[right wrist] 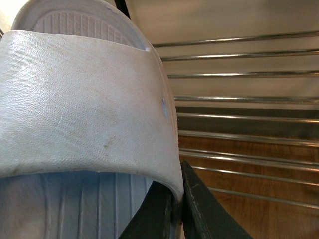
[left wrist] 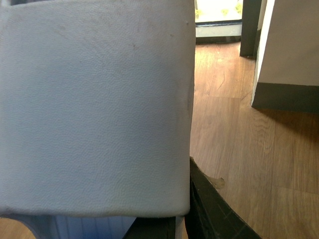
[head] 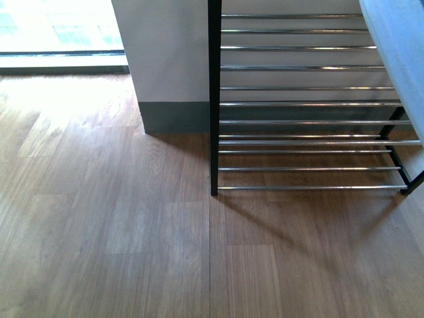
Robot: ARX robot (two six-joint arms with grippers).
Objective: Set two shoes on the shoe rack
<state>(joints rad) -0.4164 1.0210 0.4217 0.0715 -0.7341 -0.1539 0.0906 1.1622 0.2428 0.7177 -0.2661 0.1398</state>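
Note:
The shoe rack (head: pixel 305 103), black side frame with thin chrome bars, stands at the right of the front view; no shoes show on the bars in view. A pale blue slide (head: pixel 401 46) hangs at the top right of that view, over the rack's right end. In the right wrist view my right gripper (right wrist: pixel 175 201) is shut on the strap edge of this pale blue slide (right wrist: pixel 84 104), with the rack's bars (right wrist: pixel 239 99) close behind. In the left wrist view my left gripper (left wrist: pixel 185 211) is shut on the strap edge of the other pale blue slide (left wrist: pixel 94 104), above the wood floor. The grey sneakers are out of view.
A white wall corner with a grey skirting (head: pixel 169 66) stands just left of the rack. A bright window strip (head: pixel 59 33) lies at the far left. Brown wood floor (head: pixel 132 232) fills the front.

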